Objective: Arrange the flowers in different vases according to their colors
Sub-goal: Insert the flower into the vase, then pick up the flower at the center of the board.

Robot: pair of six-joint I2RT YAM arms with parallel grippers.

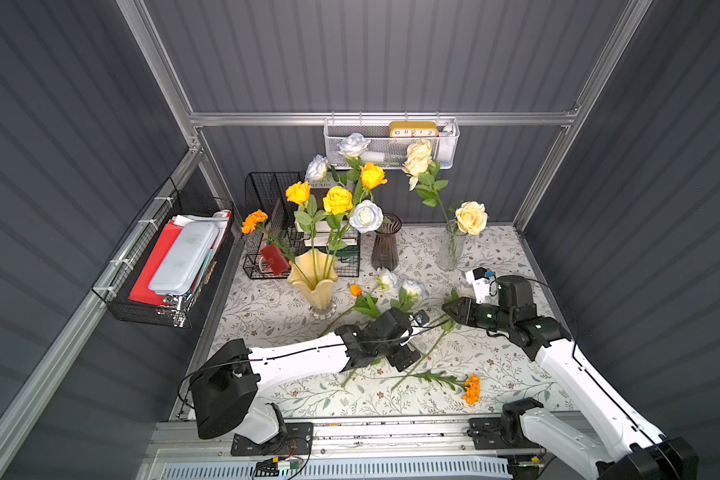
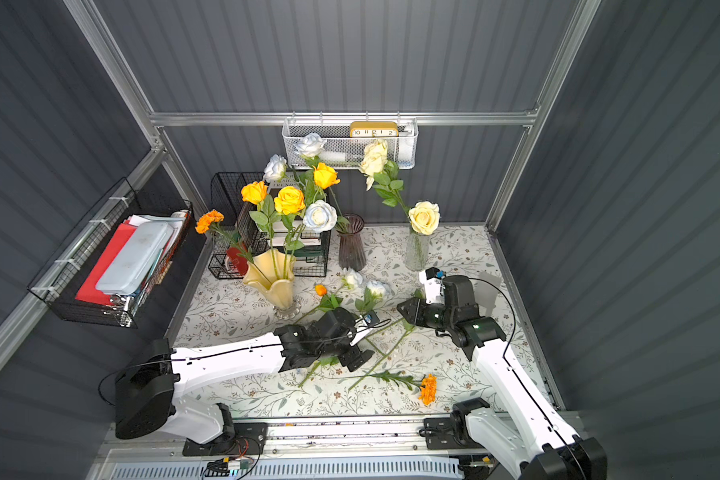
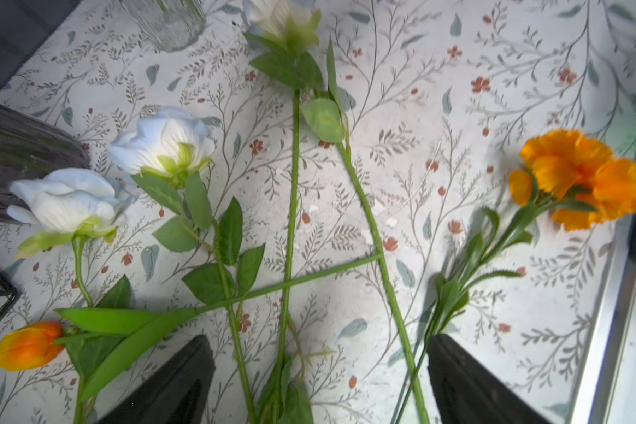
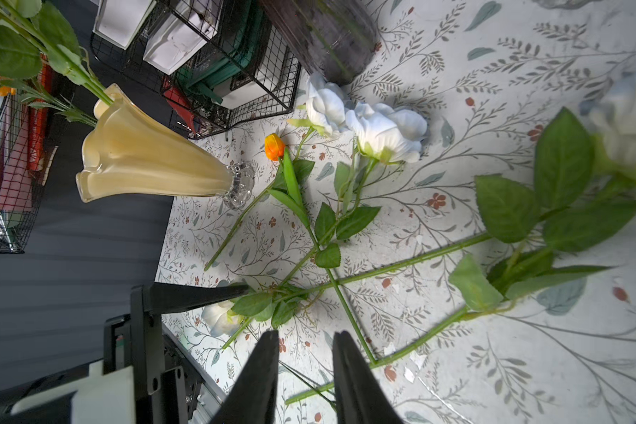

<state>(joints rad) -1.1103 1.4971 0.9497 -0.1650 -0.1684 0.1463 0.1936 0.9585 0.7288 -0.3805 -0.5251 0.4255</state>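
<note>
Several flowers lie loose on the cloth: four bluish-white roses (image 1: pixel 411 287) (image 3: pixel 162 141), an orange bud (image 1: pixel 355 289) and an orange marigold (image 1: pixel 471 388) (image 3: pixel 581 176). My left gripper (image 3: pixel 318 339) (image 1: pixel 395 353) hangs open wide over their crossed green stems (image 3: pixel 291 220), holding nothing. My right gripper (image 4: pixel 306 334) (image 1: pixel 447 307) is narrowly open above another stem (image 4: pixel 419 341), gripping nothing. The creamy-yellow vase (image 1: pixel 312 286) holds yellow roses (image 1: pixel 337 199) and a marigold (image 1: pixel 254 220). Cream roses (image 1: pixel 470 218) stand in the clear vase (image 1: pixel 449 249). The purple vase (image 1: pixel 385 249) stands between them.
A black wire rack (image 1: pixel 267 232) with books stands behind the yellow vase. A wire basket (image 1: pixel 163 266) hangs on the left wall and a white mesh basket (image 1: pixel 391 145) with a clock on the back rail. The metal front rail (image 1: pixel 391 428) borders the cloth.
</note>
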